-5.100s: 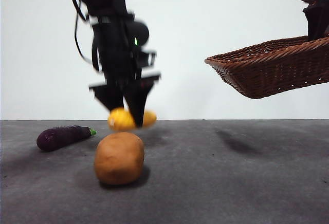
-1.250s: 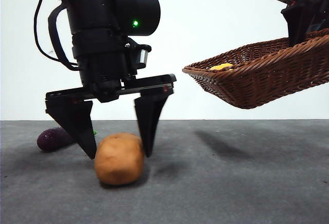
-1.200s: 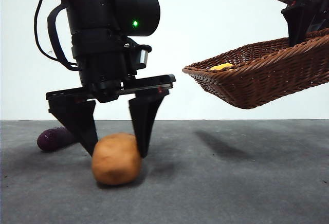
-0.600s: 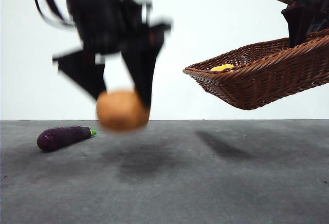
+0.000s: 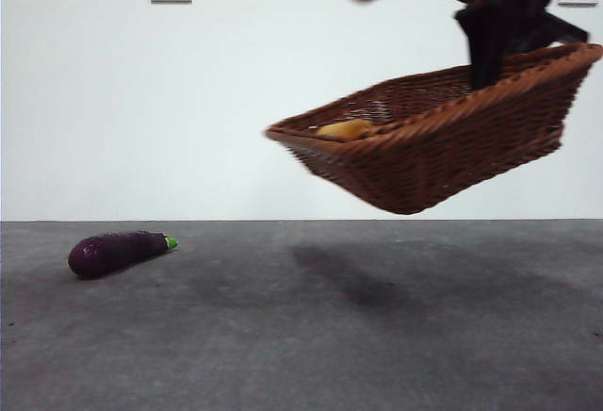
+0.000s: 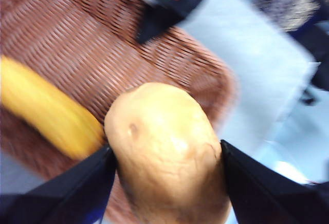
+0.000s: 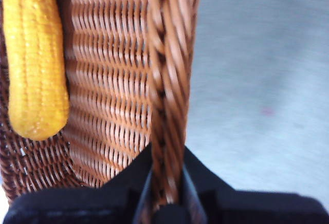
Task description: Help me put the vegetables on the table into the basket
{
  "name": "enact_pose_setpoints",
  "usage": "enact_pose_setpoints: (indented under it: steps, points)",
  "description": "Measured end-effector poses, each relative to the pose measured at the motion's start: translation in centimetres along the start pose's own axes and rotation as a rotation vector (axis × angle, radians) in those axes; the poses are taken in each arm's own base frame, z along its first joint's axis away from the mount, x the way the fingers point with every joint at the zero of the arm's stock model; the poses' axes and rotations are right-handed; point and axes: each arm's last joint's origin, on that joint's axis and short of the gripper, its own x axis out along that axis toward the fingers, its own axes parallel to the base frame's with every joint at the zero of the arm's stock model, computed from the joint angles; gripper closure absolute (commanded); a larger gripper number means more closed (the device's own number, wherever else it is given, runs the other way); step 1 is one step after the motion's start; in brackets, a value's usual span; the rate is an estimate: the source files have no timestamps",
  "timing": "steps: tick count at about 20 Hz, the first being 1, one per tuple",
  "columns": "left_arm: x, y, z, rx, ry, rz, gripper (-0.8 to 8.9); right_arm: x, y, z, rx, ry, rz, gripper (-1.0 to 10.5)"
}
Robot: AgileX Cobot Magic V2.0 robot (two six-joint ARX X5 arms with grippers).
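Gripping the potato (image 6: 167, 152) above the tilted basket (image 5: 443, 147), the left gripper (image 6: 164, 167) pinches its sides; the right gripper (image 7: 167, 203) clamps the rim, yellow vegetable (image 7: 33, 59) lying lengthwise inside.

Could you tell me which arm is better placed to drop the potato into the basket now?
The left: its gripper is shut on the potato right over the basket, where the yellow vegetable already lies. The right gripper is busy clamping the basket's rim, holding it off the table.

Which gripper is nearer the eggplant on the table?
Neither clearly. The left gripper holds the potato above the basket; the right gripper clamps its rim; the eggplant lies far below both.
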Motion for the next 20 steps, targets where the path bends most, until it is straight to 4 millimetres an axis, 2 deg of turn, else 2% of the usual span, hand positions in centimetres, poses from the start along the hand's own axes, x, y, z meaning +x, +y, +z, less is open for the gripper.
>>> enact_pose_setpoints:
  steps: [3,6,7,8,9,10,16,18,20]
  points:
    - [2.5,0.6,-1.0,-0.004,0.099,0.063,7.83,0.6,2.3,0.0,-0.065,0.015,0.019,9.6]
    - [4.4,0.9,-1.6,0.007,0.145,0.079,7.57,0.8,3.3,0.0,-0.091,0.022,0.025,9.6]
    - [4.9,0.9,-1.8,0.009,0.159,0.082,6.35,0.8,3.4,0.0,-0.096,0.023,0.026,9.6]
    - [5.5,1.0,-2.0,0.010,0.174,0.086,4.29,0.8,3.5,0.0,-0.096,0.023,0.026,9.6]
    - [5.8,1.0,-2.1,0.010,0.183,0.089,2.71,0.8,3.5,0.0,-0.096,0.024,0.026,9.6]
    - [5.8,1.0,-2.1,0.010,0.176,0.087,2.39,0.9,3.6,0.0,-0.098,0.024,0.026,9.6]
    - [5.7,1.5,-1.8,0.045,0.165,0.093,2.49,0.9,3.6,0.0,-0.098,0.024,0.025,9.6]
    - [4.4,2.3,-1.6,0.115,0.192,0.173,2.48,0.7,3.1,0.0,-0.083,0.020,0.021,9.6]
    - [1.8,3.4,0.0,0.172,0.158,0.357,2.48,0.5,1.9,0.0,-0.052,0.013,0.013,9.6]
